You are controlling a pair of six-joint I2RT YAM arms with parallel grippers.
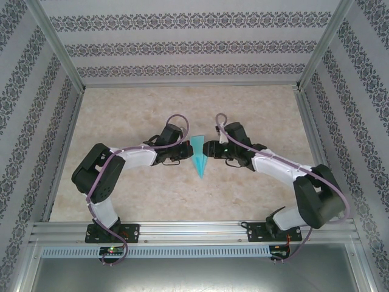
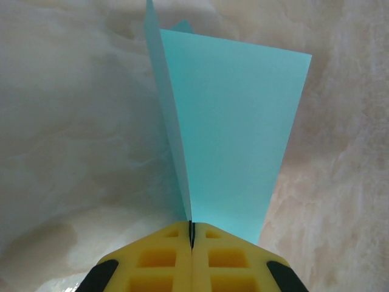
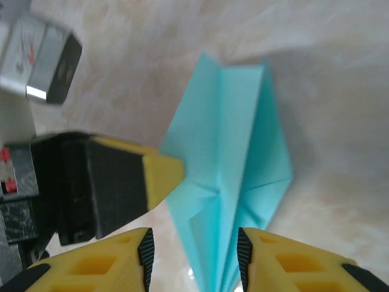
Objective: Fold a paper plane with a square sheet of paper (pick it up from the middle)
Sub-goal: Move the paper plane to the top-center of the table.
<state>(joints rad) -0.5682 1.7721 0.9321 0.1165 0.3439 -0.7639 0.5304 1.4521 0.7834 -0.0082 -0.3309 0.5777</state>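
The turquoise paper plane (image 1: 199, 159) is a narrow pointed dart at the middle of the table, nose toward the near edge. My left gripper (image 1: 184, 152) comes in from the left and is shut on it. In the left wrist view the yellow jaws (image 2: 192, 230) pinch the paper's outer side edge, and the plane's wings (image 2: 237, 134) fan out ahead. My right gripper (image 1: 211, 150) faces it from the right. Its jaws (image 3: 194, 246) stand apart around the plane's narrow end (image 3: 231, 152), with a gap on the left side. Its right fingertip is at the paper's edge.
The marble-patterned table top (image 1: 121, 121) is fenced by aluminium rails (image 1: 194, 230) at the near edge and patterned walls (image 1: 182, 42) on three sides. Both arms bend inward from their bases and meet at the centre.
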